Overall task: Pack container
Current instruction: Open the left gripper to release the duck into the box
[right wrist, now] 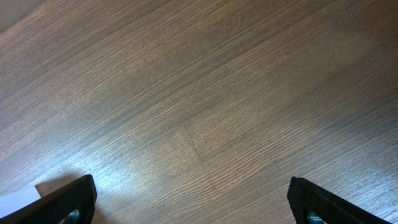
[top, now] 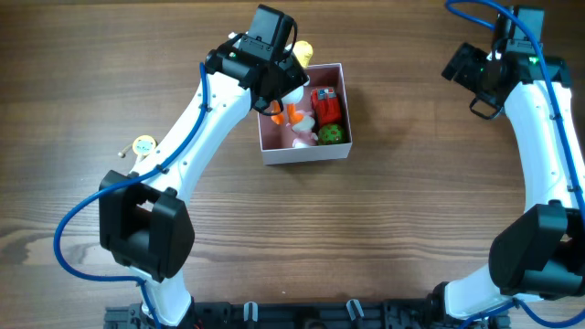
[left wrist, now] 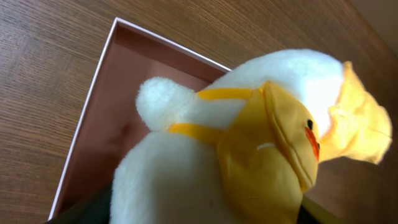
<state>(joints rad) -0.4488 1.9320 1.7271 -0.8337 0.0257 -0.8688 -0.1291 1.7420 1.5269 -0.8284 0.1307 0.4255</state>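
The container point(top: 339, 71) is a small square box with white walls and a dusty-pink inside, at the table's upper middle. It holds a red toy point(top: 326, 102), a green toy point(top: 332, 133) and a pink toy point(top: 302, 137). My left gripper point(top: 285, 84) is part open around a white plush duck point(left wrist: 205, 149) with yellow hat and bag, holding it over the box's left part point(left wrist: 118, 81). The duck's orange feet point(top: 294, 114) hang into the box. My right gripper point(right wrist: 193, 202) is open and empty over bare wood at the far right point(top: 483, 91).
A small yellow and white round toy point(top: 143, 144) lies on the table to the left of the left arm. A white corner point(right wrist: 18, 199) shows at the lower left of the right wrist view.
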